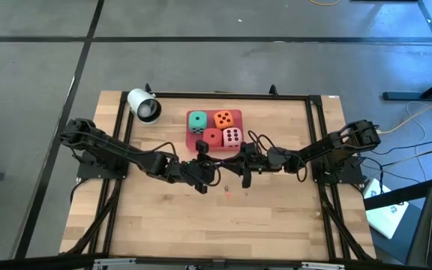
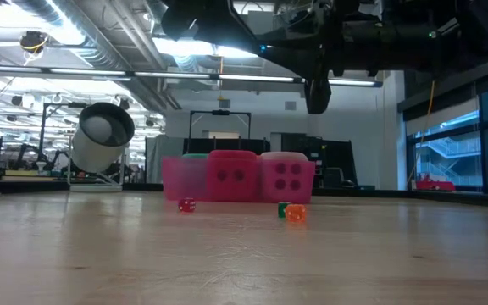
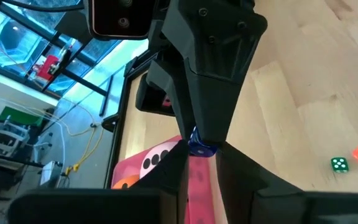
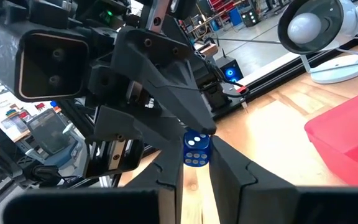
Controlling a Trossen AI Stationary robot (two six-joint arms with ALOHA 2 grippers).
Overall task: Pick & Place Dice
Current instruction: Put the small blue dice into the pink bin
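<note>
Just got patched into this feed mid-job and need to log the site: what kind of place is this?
Most likely a robotics lab or workshop. The pale wooden table stands on bare grey concrete, the low view looks into an open hall with strip lights, exposed ducts and cluttered workbenches, and big windows line one side.

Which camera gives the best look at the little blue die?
The right wrist view: the blue die sits close up, pips showing, pinched in the right hand. The left wrist view catches only a blue sliver; the high and low views show it only as a tiny speck.
</note>
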